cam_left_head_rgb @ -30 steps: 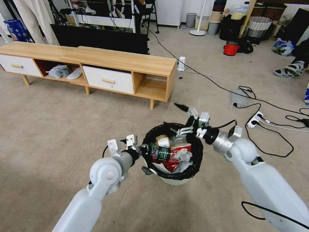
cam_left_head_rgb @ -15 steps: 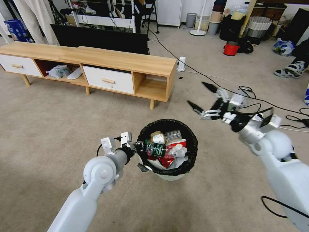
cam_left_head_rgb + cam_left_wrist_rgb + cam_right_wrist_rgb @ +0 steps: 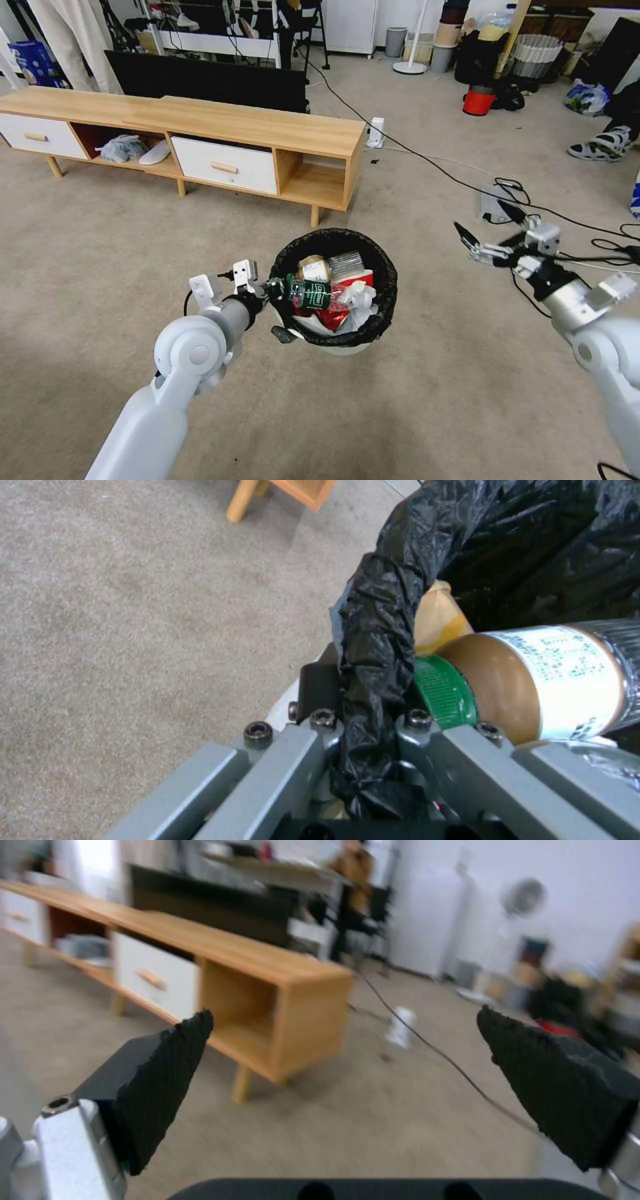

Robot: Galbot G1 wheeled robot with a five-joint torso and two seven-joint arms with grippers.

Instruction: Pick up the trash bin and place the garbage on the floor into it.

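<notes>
Nearest to us, the left gripper (image 3: 275, 308) is clenched on the near-left rim of the trash bin (image 3: 347, 345); in the left wrist view its fingers (image 3: 303, 760) pinch a fold of the black bag (image 3: 373, 645) between them, one finger outside the rim and one inside. The bin, a white pail with the bag folded over its edge, sits just ahead of our left arm, and we cannot tell whether its base touches the floor (image 3: 413, 413). It is packed with garbage: a clear bottle (image 3: 317, 294) with a green label lies across the top with its green cap (image 3: 445, 692) pressed against the inner finger, and beside it we see crumpled white tissue (image 3: 361, 294), a red-and-white carton (image 3: 360, 279) and a brown-labelled container (image 3: 313, 268). To the right and well apart from the bin, our right gripper (image 3: 489, 231) hangs above bare carpet with nothing in it, its jaws spread wide; the right wrist view shows both black pads (image 3: 163, 1075) far apart. Just beyond that gripper, cables and a power strip (image 3: 495, 203) lie on the carpet. Farther back stands a long wooden TV cabinet (image 3: 267, 130) with white drawers, and at the far wall a red bucket (image 3: 479, 102) and a grey bin (image 3: 395, 41).
</notes>
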